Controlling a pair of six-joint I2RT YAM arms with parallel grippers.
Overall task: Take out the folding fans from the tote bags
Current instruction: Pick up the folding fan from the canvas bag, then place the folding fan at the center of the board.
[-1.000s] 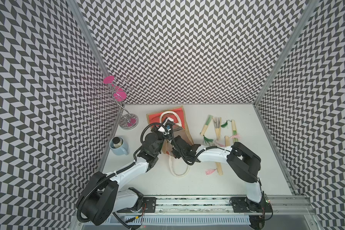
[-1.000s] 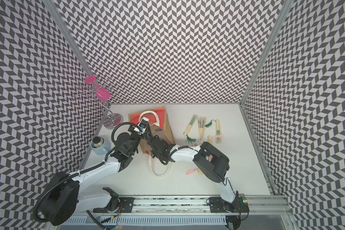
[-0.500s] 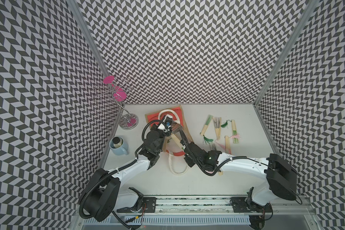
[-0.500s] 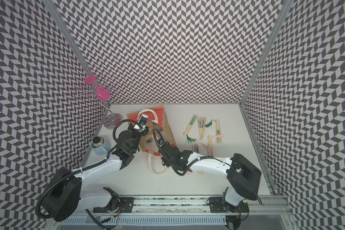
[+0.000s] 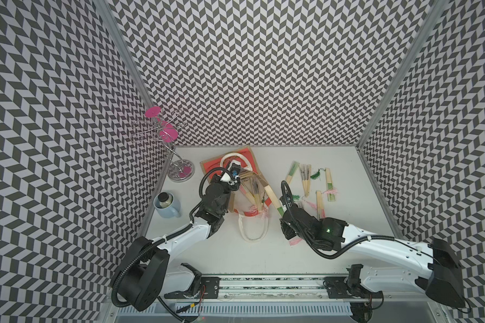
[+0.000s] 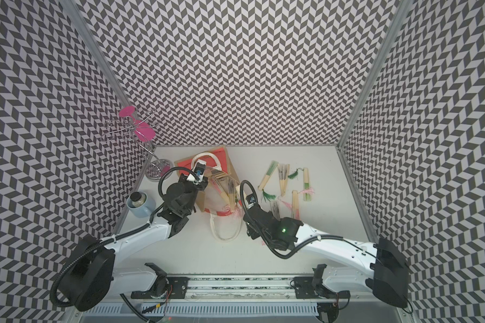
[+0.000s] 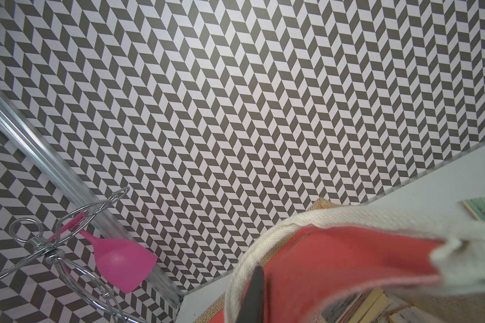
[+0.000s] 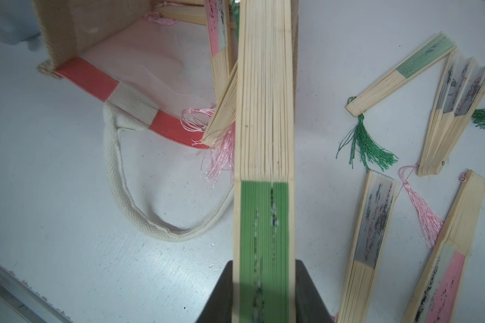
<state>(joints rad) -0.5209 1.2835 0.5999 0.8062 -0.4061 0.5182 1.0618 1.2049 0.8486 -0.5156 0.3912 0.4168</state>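
Fans: one green-paper folding fan (image 8: 263, 134) is clamped in the R gripper (image 8: 263, 264). Jaws pinch its flat sides at the green paper end, and the bamboo sticks point away toward the tote bag (image 5: 209, 169). In both top views that fan sits centre frame, just right of the bag mouth, slanting up-left. Its far tip is at the bag's right edge; can't tell if it's touching.

Tote bag lies on its side, centre-left in the top views, mouth facing the bottom of frame, red-orange panel up. A few more fans (image 5: 252, 193) are inside, w/ pink tassels (image 5: 254, 209) spilling at the mouth. One cream handle (image 5: 252, 235) lies flat on the white table (image 5: 356, 207) below the mouth.

L gripper (image 5: 235, 181) is at the bag's upper rim, jaws together. Left wrist cam shows red rim fabric + the other cream handle (image 7: 347, 221) right up against it, so it looks pinched on the rim, w/ the mouth held open.

Fans already out (image 5: 305, 179): at least five lie flat right of the bag, centre-right of frame. Green and pink tassels, one fan partly spread.

Misc: blue mug (image 5: 167, 207) left of the bag. Wire glass rack (image 5: 177, 174) w/ pink wine glasses (image 5: 168, 133) is upper left, by the wall corner.
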